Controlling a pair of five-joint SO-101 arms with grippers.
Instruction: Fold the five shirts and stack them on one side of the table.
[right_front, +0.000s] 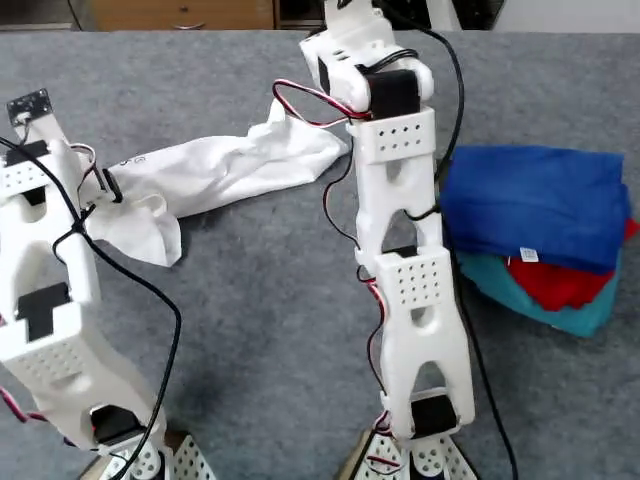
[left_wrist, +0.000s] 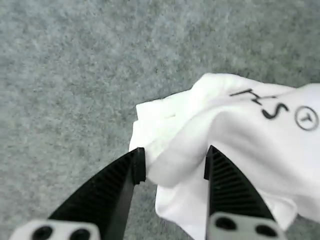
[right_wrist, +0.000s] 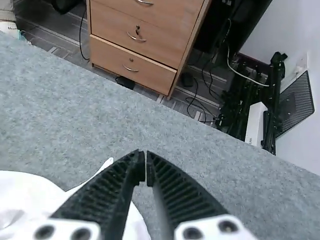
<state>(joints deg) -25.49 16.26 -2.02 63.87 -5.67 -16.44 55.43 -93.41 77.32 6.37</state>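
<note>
On the grey carpeted table (right_front: 250, 330), the left gripper (left_wrist: 172, 162) opens around a fold of the white shirt (right_front: 220, 170). The right gripper (right_wrist: 145, 164), jaws pressed together, is raised well above the table, with wooden drawers (right_wrist: 145, 35) beyond.

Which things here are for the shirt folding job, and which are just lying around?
For the job: white shirt; folded stack, blue on top; left end effector, opening around the white shirt; right end effector; grey table.
Just lying about: wooden drawers; cables on the floor.
</note>
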